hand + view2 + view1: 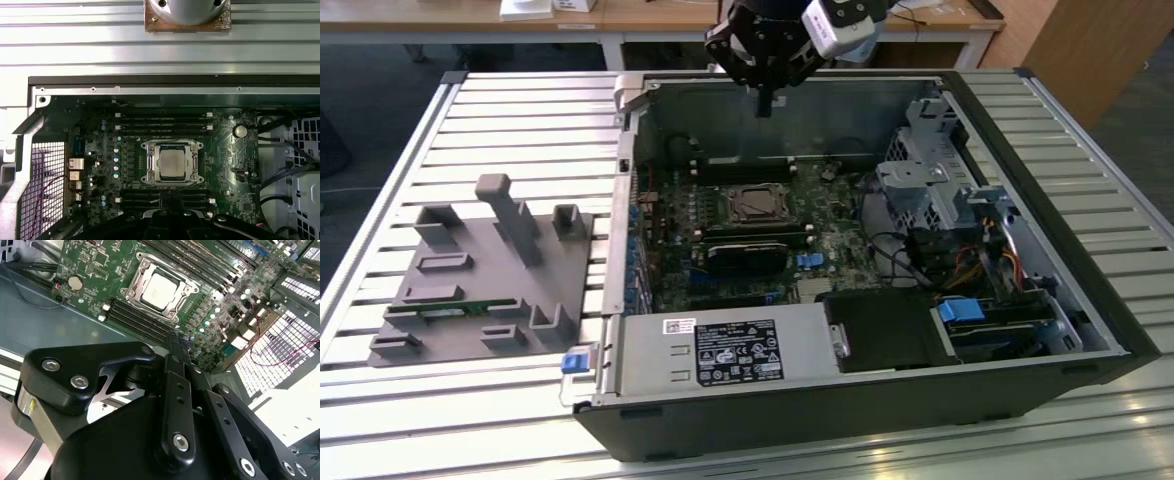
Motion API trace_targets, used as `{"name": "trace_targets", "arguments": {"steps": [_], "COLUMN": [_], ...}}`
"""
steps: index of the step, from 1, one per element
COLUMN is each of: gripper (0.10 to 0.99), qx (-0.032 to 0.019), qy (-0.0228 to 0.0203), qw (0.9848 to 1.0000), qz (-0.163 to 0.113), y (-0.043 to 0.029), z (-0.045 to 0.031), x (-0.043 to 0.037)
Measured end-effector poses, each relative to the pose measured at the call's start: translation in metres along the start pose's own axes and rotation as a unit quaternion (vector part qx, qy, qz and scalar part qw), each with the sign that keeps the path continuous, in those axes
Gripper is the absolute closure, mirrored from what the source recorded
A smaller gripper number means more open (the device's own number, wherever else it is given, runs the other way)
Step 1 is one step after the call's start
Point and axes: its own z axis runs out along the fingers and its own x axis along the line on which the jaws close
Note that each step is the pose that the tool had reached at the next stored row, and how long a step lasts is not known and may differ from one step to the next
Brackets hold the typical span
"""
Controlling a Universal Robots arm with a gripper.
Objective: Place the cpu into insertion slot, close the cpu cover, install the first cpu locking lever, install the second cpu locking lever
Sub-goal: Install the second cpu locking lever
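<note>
**Q:** Where is the tool right now?

**Op:** I have the tool (765, 108) hanging high over the board, about above the cpu slot, in the open computer case (854, 400), which lies on the slatted table (520, 110). The fingers point down at a slight tilt, pressed together into one narrow blade with nothing between them. It is well apart from the board and touches nothing.

**Q:** And the cpu?

**Op:** The cpu (172, 163) already sits flat in the insertion slot (131, 294), silver top up and square to the rim. The cpu cover (172, 274) looks to be lying down around it, with the chip showing through its window. I judge placing and closing done. I cannot tell from here whether either locking lever is latched; the thin rods along the frame do not resolve.

**Q:** Which way is the slot from the tool?

**Op:** In the exterior view it lies almost directly beneath the fingertips in the picture, so it is nearly straight below the tool, and hardly off to either side. In the first wrist view the slot is centred just beyond the tool body. I read the offset as mostly descent, with little reach or sideways.

**Q:** Orientation?

**Op:** The frame's edges run parallel with the memory slots on both sides of it.
</note>
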Motion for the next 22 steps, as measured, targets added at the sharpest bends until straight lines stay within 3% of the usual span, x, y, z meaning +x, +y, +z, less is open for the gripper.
{"name": "trace_targets", "arguments": {"steps": [22], "gripper": [0.980], "qx": [0.0001], "qy": [0.0001], "qw": [1.0000], "qz": [0.000], "y": [-0.0004], "z": [0.0015], "x": [0.0000]}}
